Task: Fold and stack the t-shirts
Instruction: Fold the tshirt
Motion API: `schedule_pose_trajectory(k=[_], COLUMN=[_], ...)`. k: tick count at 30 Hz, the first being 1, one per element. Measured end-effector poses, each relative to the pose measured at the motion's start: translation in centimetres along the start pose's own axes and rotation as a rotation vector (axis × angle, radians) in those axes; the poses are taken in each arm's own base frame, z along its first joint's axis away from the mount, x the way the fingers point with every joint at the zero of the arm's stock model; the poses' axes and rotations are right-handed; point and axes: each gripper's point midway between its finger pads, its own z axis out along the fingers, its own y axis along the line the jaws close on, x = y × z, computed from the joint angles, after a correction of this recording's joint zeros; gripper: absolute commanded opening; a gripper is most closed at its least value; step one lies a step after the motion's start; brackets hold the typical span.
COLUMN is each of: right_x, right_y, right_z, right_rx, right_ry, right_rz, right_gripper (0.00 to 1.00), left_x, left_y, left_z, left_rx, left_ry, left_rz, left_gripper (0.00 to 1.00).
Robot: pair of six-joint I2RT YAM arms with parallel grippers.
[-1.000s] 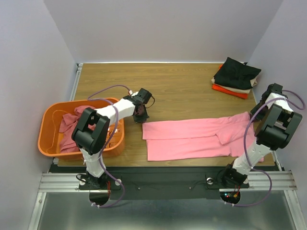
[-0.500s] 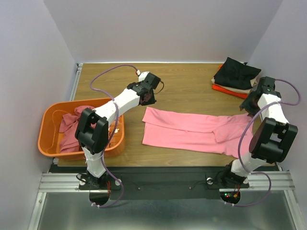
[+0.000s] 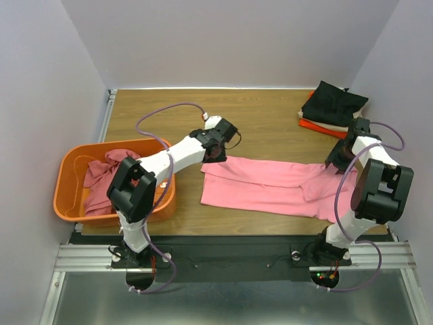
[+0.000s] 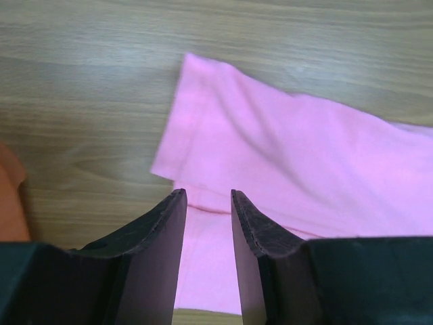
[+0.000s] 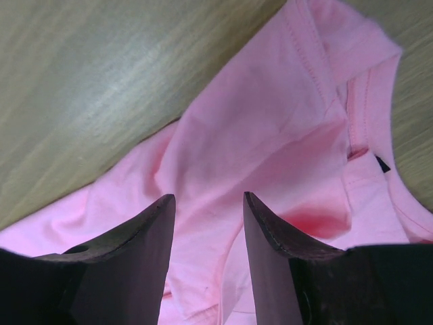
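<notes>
A light pink t-shirt point(image 3: 270, 186) lies folded into a long band across the table, its collar end on the right. My left gripper point(image 3: 218, 153) hovers over its far-left corner. In the left wrist view the gripper point(image 4: 206, 198) is open and empty, with pink cloth point(image 4: 304, 156) below it. My right gripper point(image 3: 336, 162) is over the shirt's far-right end. In the right wrist view it point(image 5: 206, 200) is open and empty above the sleeve and collar cloth point(image 5: 257, 135). Folded black point(image 3: 335, 101), beige and red-orange shirts are stacked at the back right. A darker rose shirt point(image 3: 101, 177) lies in the basket.
An orange slotted basket point(image 3: 64, 169) stands at the table's left edge, beside the left arm; its rim shows in the left wrist view point(image 4: 10, 196). Bare wooden table point(image 3: 270, 122) lies between the pink shirt and the back wall. Grey walls close in three sides.
The pink shirt now lies further back at its left end. The left gripper rose, and both grippers now are over the shirt's far corners, open.
</notes>
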Motion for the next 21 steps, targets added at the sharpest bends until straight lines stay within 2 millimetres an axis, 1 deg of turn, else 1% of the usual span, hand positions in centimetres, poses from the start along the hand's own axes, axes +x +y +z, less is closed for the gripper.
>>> schedule_pose_trajectory(k=[1,3,4,5,6,7,8,9,11,13,14,16,19,21], right_x=[0.2,0.9,1.0,1.2,1.3,1.4,1.5,1.6,1.7,1.9,1.9,2.1,2.5,2.3], right_y=[0.1,0.2,0.3,0.5,0.6,0.7,0.8,1.0,1.2,1.4,1.4,1.6,1.9,2.2], right_z=[0.2,0.9,1.1,1.4,1.5,1.6,1.8,1.9,2.0,2.1,2.2,2.6,3.0,3.0], right_rx=[0.001,0.008,0.008,0.008,0.008,0.008,0.007,0.007,0.005,0.006,0.007,0.011,0.017,0.014], right_ry=[0.008,0.034,0.038,0.045,0.049,0.051,0.057,0.061,0.063,0.064,0.064,0.072,0.085,0.079], right_rz=[-0.004,-0.014,-0.018,-0.024,-0.028,-0.031,-0.036,-0.041,-0.048,-0.056,-0.059,-0.067,-0.079,-0.081], right_gripper=[0.51,0.51,0.51,0.51,0.51,0.51,0.51,0.51,0.51,0.51,0.51,0.51,0.51,0.51], left_x=[-0.1,-0.6,-0.8,-0.8,-0.6,-0.2,0.7,1.6,4.0,6.1,6.5,6.4,6.5,6.3], left_y=[-1.0,-3.6,-5.3,-6.8,-7.9,-8.5,-9.0,-9.0,-8.7,-8.1,-8.1,-8.4,-8.0,-7.8], left_z=[-0.3,-0.7,-0.7,-0.4,-0.1,0.4,1.3,2.1,3.8,4.8,5.0,4.7,5.1,5.1], left_rx=[0.019,0.08,0.118,0.154,0.178,0.192,0.201,0.197,0.192,0.188,0.195,0.227,0.24,0.257], left_ry=[-0.004,-0.018,-0.022,-0.022,-0.014,0.0,0.027,0.055,0.125,0.184,0.195,0.195,0.203,0.211], left_rz=[0.014,0.029,0.032,0.033,0.033,0.035,0.038,0.043,0.049,0.053,0.047,0.033,0.004,-0.022], left_gripper=[0.45,0.45,0.44,0.45,0.45,0.45,0.45,0.45,0.45,0.45,0.45,0.44,0.44,0.44])
